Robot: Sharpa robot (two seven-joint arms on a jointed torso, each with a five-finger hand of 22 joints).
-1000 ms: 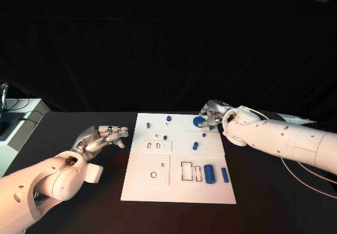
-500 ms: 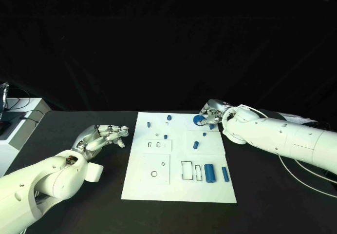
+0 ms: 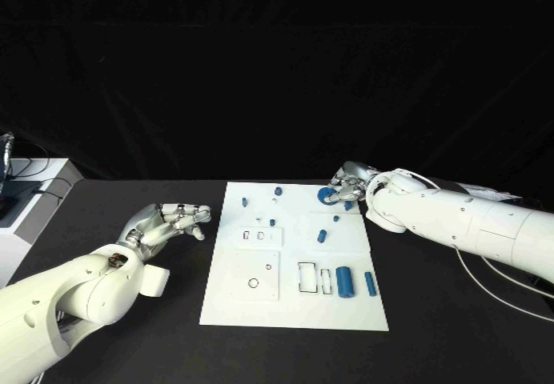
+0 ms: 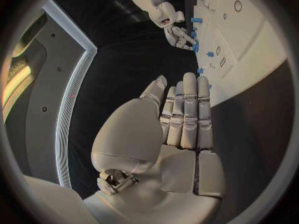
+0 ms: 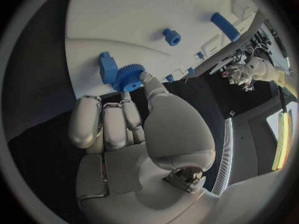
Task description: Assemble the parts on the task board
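Observation:
The white task board (image 3: 295,308) lies mid-table. At its far right corner a blue gear (image 3: 328,196) sits just over the board, and my right hand (image 3: 349,186) pinches it. In the right wrist view the thumb tip (image 5: 148,80) presses on the gear (image 5: 127,77) while the other fingers (image 5: 102,122) curl under it; a blue block (image 5: 107,67) stands right beside it. My left hand (image 3: 173,222) hovers off the board's left edge, fingers (image 4: 187,112) partly curled and holding nothing.
On the board lie a thick blue cylinder (image 3: 344,283) and a slimmer blue bar (image 3: 370,286) near the front right, a small blue piece (image 3: 322,238) mid-board, and short pegs (image 3: 277,192) at the far end. A white box (image 3: 34,180) stands far left.
My right hand with the gear has stayed in place. My left hand has hardly moved.

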